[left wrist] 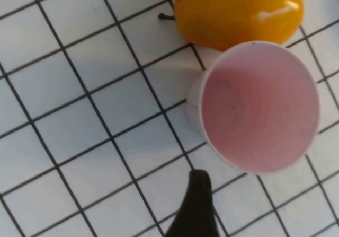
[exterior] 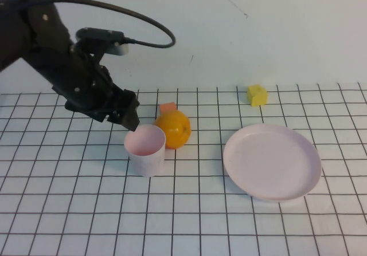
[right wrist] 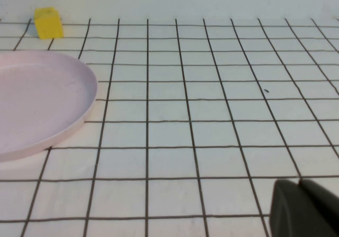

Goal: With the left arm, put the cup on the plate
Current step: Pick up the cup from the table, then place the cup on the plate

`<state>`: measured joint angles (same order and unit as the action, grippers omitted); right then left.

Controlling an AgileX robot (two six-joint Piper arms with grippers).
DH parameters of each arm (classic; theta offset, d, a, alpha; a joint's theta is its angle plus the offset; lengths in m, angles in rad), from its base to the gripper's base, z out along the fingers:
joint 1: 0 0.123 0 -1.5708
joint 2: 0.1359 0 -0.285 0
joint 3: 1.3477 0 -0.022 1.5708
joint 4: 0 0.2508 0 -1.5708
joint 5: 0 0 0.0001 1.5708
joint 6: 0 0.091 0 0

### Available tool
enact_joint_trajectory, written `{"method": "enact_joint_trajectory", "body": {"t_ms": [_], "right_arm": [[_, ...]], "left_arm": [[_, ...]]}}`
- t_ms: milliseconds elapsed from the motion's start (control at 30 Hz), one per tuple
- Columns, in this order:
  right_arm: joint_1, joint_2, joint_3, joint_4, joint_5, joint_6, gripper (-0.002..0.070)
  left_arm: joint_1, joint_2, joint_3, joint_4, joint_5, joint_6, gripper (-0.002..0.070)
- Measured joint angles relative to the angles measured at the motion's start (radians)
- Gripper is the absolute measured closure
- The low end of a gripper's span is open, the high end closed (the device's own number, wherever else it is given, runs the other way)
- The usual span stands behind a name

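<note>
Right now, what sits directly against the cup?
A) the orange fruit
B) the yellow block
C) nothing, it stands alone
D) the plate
A: the orange fruit sits right up against the far side of the cup, with no gap showing in the high or left wrist views; the plate lies apart to its right. The left pincer is at the cup's far-left rim, not holding it; the right pincer shows only as a dark tip well away from the plate.
</note>
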<state>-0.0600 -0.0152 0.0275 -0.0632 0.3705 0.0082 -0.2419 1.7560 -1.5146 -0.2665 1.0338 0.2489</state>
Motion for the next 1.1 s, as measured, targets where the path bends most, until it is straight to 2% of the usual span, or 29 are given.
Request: {"method": "enact_joint_trajectory", "body": {"t_ms": [167,433,533,600,667,733,867,1100], "right_arm": [[0.000,0.000,0.000,0.000,0.000,0.000,0.0678],[0.000,0.000,0.000,0.000,0.000,0.000,0.0678],[0.000,0.000,0.000,0.000,0.000,0.000,0.0678],[0.000,0.000,0.000,0.000,0.000,0.000,0.0678],[0.000,0.000,0.000,0.000,0.000,0.000,0.0678],[0.000,0.000,0.000,0.000,0.000,0.000,0.0678],[0.000,0.000,0.000,0.000,0.000,0.000,0.0678],[0.000,0.000,0.000,0.000,0.000,0.000,0.0678]], "left_arm": [[-0.017,0.126,-0.079,0.066,-0.022,-0.058,0.0118],[-0.017,0.309,-0.151,0.080,-0.044,-0.105,0.0137],[-0.017,0.347,-0.153,0.084,-0.044,-0.107,0.0235],[-0.019,0.355,-0.153,0.084,-0.044,-0.108,0.0361],[-0.019,0.355,-0.161,0.085,-0.042,-0.108,0.0516],[-0.021,0.355,-0.175,0.087,-0.025,-0.108,0.0601],[-0.021,0.355,-0.227,0.094,0.040,-0.108,0.0659],[-0.037,0.355,-0.403,0.060,0.178,-0.089,0.0666]]}}
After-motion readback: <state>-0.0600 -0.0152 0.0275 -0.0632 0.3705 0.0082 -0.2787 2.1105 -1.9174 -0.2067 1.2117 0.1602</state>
